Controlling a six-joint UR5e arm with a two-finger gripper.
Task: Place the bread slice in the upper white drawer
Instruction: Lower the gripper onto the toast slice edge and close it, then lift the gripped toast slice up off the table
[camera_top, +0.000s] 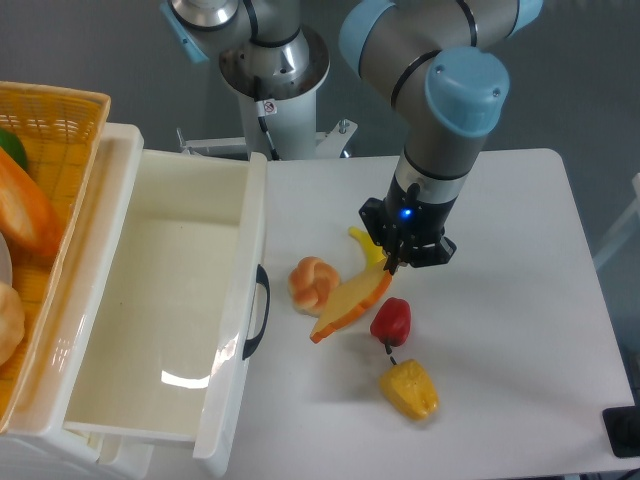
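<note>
Bread slice pinched by its upper corner, tilted, mid-table.
Near to far: yellow pepper at 6 o'clock of the red pepper; slice just at 9 of the red one, knotted bun below and behind the raised slice. Fingers clenched on slice's top right corner, banana partly hidden behind. Upper white drawer pulled open w/ black handle, well to 9 o'clock; wicker basket beyond it on the far left.
</note>
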